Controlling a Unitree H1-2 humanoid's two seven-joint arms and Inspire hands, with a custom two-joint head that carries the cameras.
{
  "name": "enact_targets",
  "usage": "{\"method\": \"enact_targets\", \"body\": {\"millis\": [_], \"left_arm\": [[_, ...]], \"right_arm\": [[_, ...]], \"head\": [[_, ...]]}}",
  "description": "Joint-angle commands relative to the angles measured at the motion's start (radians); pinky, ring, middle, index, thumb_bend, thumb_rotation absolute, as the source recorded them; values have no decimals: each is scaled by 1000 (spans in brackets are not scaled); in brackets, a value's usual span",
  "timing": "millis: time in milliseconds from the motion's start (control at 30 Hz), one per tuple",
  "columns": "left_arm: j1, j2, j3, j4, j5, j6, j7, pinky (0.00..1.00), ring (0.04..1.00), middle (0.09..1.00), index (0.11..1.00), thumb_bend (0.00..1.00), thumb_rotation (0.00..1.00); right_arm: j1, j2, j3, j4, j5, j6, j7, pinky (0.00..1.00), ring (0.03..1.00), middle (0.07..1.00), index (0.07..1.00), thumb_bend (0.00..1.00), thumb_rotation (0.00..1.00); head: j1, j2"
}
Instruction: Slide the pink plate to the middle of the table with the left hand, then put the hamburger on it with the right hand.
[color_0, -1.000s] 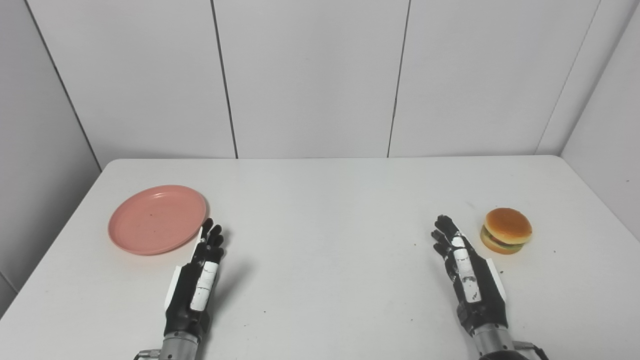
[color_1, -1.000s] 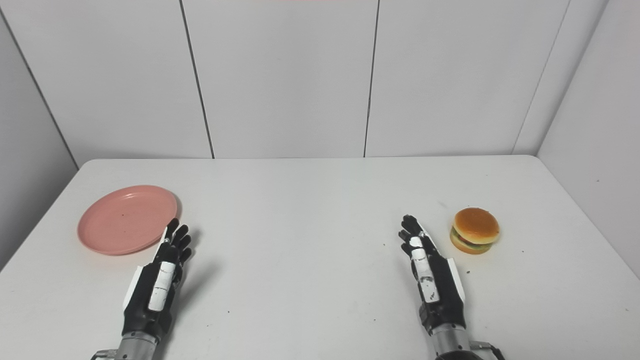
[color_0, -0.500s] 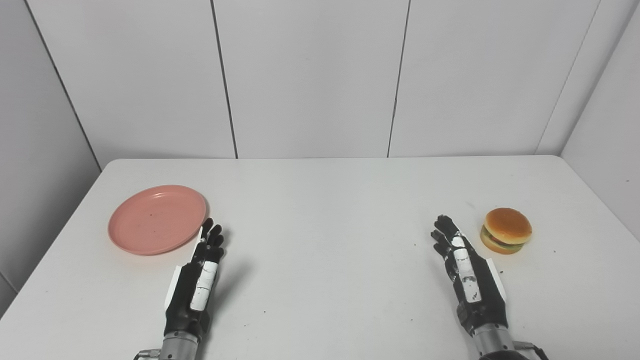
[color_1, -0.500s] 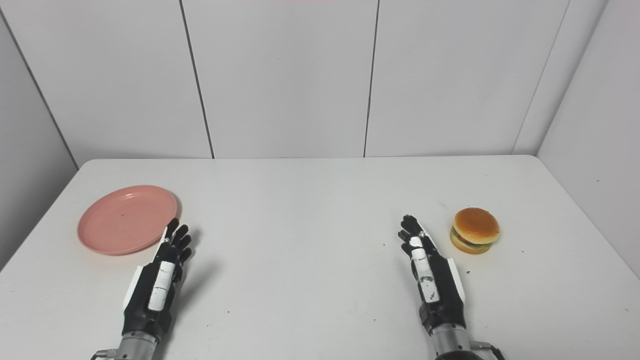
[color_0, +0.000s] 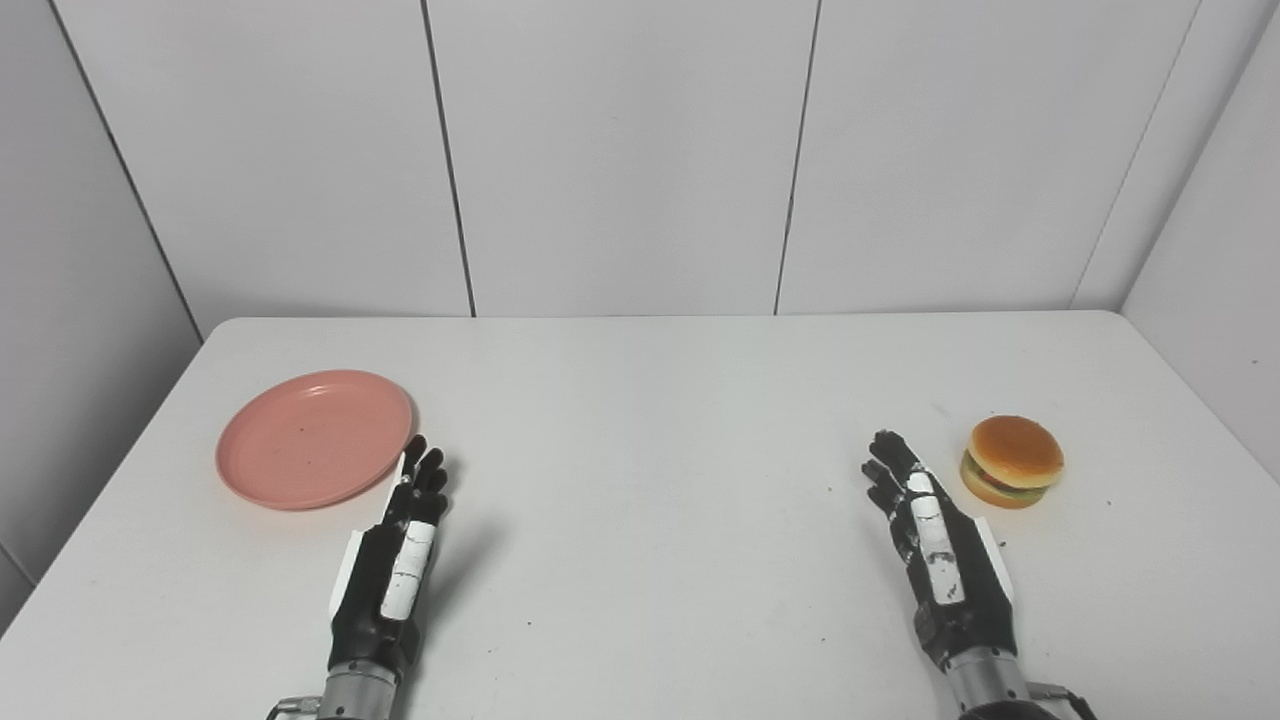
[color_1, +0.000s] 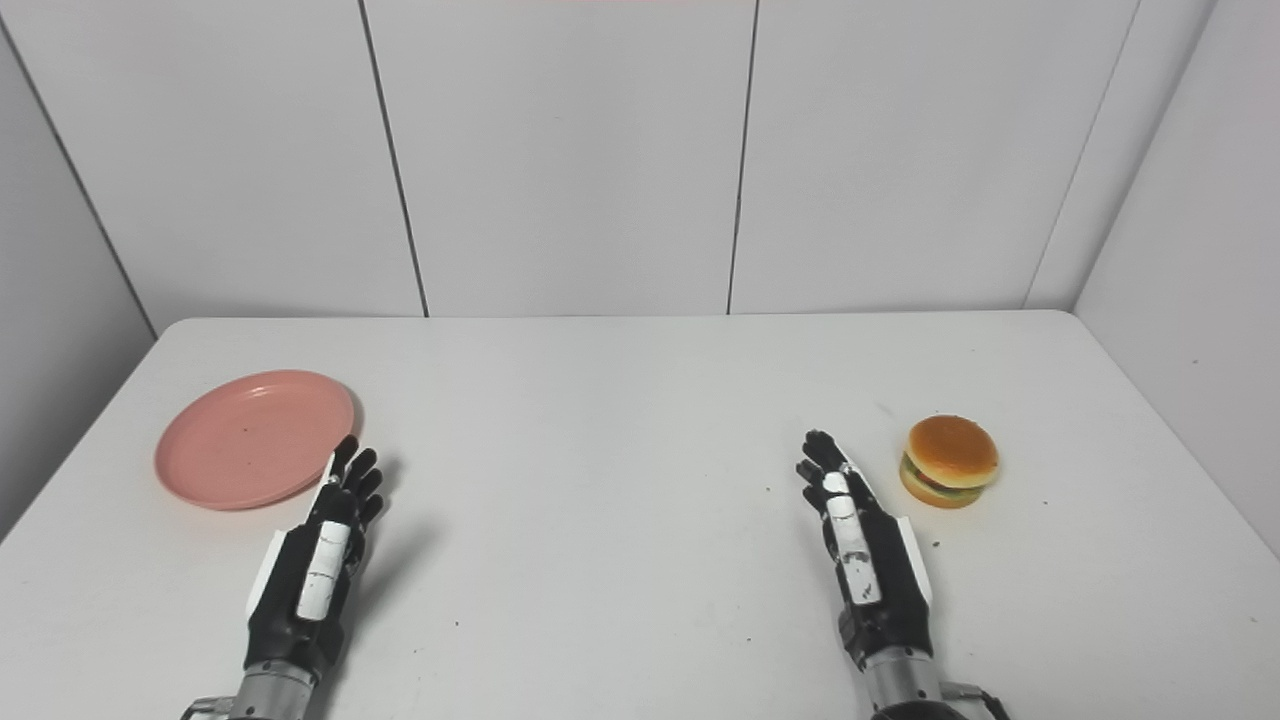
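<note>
Right robot hand (color_0: 940, 560) slightly nearer, fingers straight.

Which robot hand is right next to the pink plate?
The left hand. Its fingertips reach the pink plate rim, while the right hand sits beside the hamburger.

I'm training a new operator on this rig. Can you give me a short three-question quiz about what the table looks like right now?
1. True or false: the hamburger already sits on the pink plate.
2. Which hand is nearer the pink plate: A) left hand B) right hand?
3. Fill in: both hands hold ____.

Key:
1. False; the hamburger rests on the table at its right side, and the plate lies at the left.
2. A.
3. Nothing; both are open, fingers extended.
</note>
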Motion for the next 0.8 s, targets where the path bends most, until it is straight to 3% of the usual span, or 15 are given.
{"method": "enact_targets", "body": {"millis": [0, 133, 367, 767], "left_arm": [[-14, 5, 1, 29, 2, -13, -2, 1000, 992, 1000, 997, 949, 873], [-14, 4, 0, 32, 7, -13, 0, 1000, 992, 1000, 996, 948, 875], [-18, -24, -16, 64, 30, -37, 16, 1000, 993, 1000, 1000, 951, 881], [-22, -73, -46, 102, 110, -77, 56, 1000, 986, 1000, 999, 921, 880]], "right_arm": [[6, 3, -1, 29, -3, 10, 2, 938, 903, 912, 866, 845, 893], [7, 5, -4, 30, 4, 7, 3, 933, 902, 912, 870, 838, 889], [6, -25, -15, 72, 12, -25, 24, 956, 910, 921, 895, 818, 914], [-7, -60, -57, 158, 85, -71, 88, 988, 923, 933, 901, 784, 890]], "head": [[0, -2], [9, -9], [124, -57], [216, -123]]}}
